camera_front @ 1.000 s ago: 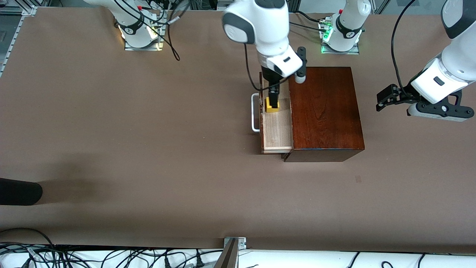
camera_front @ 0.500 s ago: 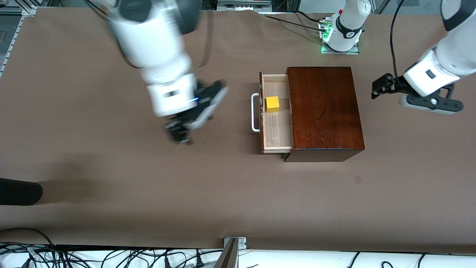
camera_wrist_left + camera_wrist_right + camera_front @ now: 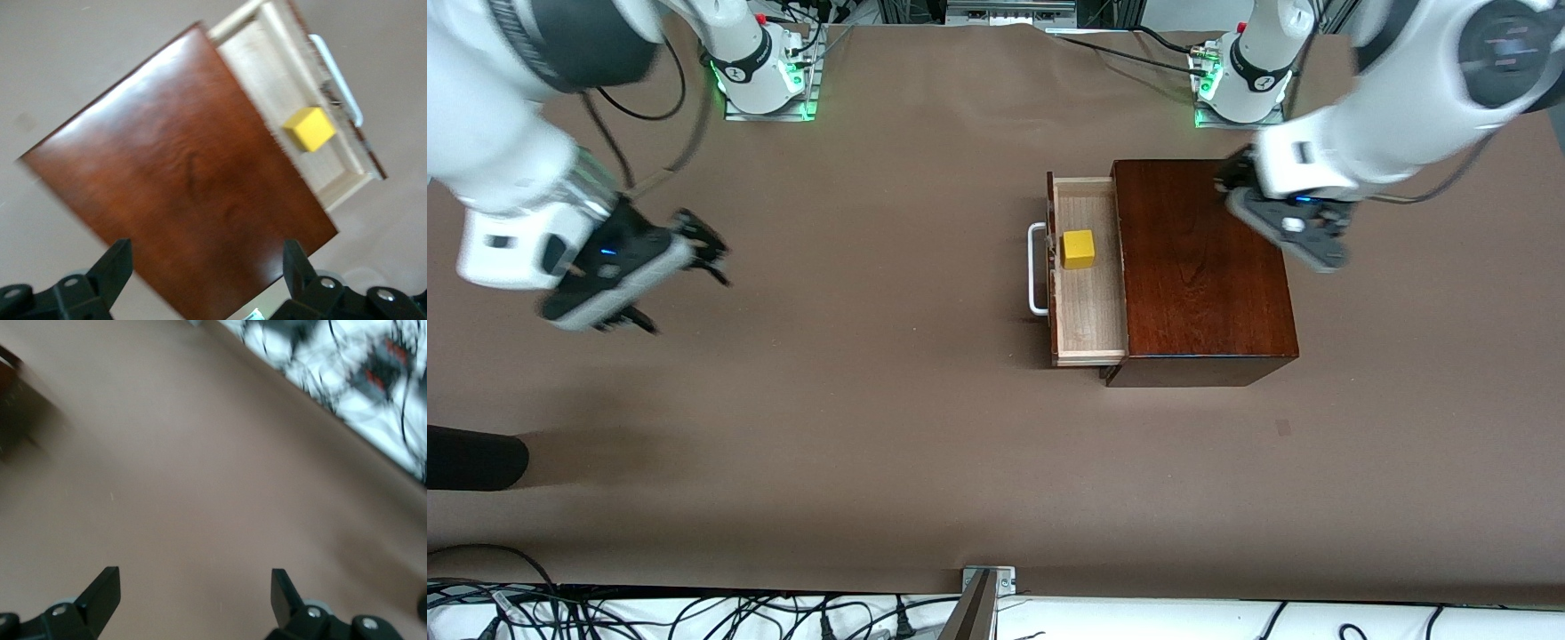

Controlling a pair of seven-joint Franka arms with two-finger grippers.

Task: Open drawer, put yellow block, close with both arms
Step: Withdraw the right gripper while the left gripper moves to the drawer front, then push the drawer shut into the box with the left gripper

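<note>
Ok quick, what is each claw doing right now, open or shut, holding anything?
Left claw: open, holding nothing, over the wooden box.
Right claw: open, holding nothing, over bare table toward the right arm's end.

Legible text, labels, brands, numbers, signs: none. The round dark marks on the two arm bases are too small to read. No lettering shows on the box, the drawer, the yellow block or the bench covering.
</note>
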